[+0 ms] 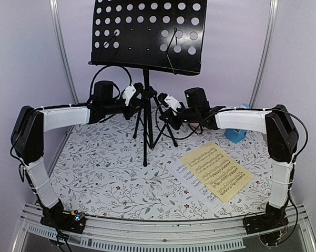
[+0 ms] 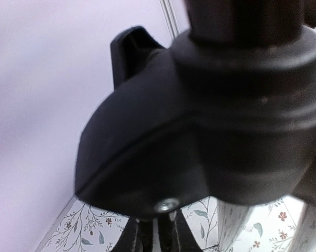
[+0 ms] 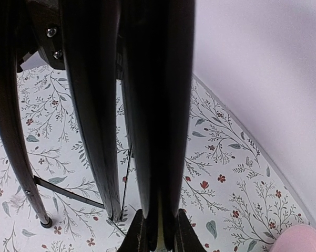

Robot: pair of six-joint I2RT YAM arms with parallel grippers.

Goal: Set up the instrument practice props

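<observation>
Your music stand (image 1: 147,34) stands at the back middle of the floral cloth (image 1: 105,173), post vertical, thin legs splayed, its black perforated-metal desk tilted toward the arms. Your left gripper (image 2: 153,236) is nearly closed, pinching the tripod just under the smooth plastic hub (image 2: 226,131). Your right gripper (image 3: 160,233) is clamped on a slim dark leg (image 3: 158,105). On the right, the pale-yellow sheet (image 1: 216,170) lies flat over the white sheet (image 1: 187,174), its long axis running far-left to near-right. The blue metronome (image 1: 236,134) sits behind your right arm.
</observation>
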